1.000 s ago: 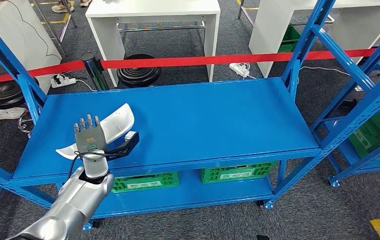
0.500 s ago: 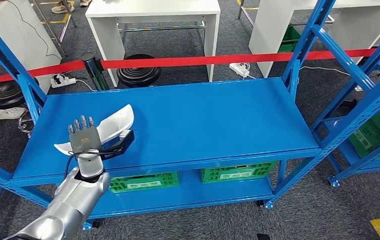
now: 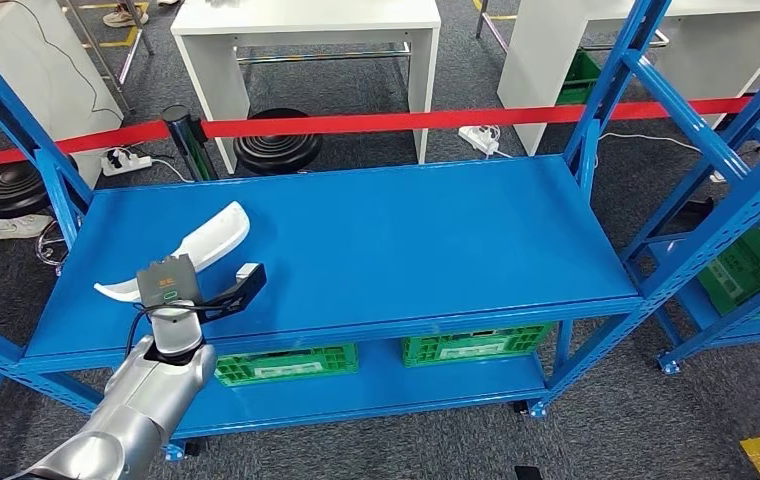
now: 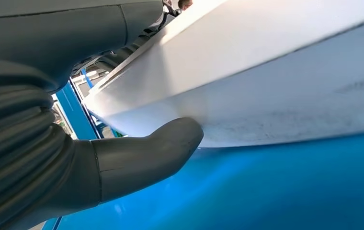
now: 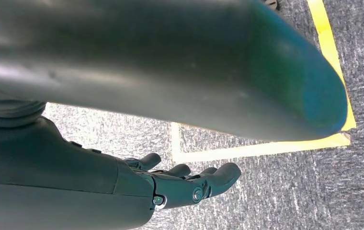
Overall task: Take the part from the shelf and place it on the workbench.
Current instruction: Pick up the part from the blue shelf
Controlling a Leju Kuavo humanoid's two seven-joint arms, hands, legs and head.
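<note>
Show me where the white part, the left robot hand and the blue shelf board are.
white part [image 3: 206, 238], head view, on its curved upper end.
left robot hand [image 3: 167, 284], head view, on its back.
blue shelf board [image 3: 426, 240], head view, on bare surface.

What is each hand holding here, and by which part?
Left hand grips the white part at its near, lower end; right hand holds nothing.

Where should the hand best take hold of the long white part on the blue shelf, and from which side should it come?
Probably at the near end of the white part, coming from the shelf's front edge. It is long, thin and curved, and there the left hand already has its thumb under the edge.
</note>
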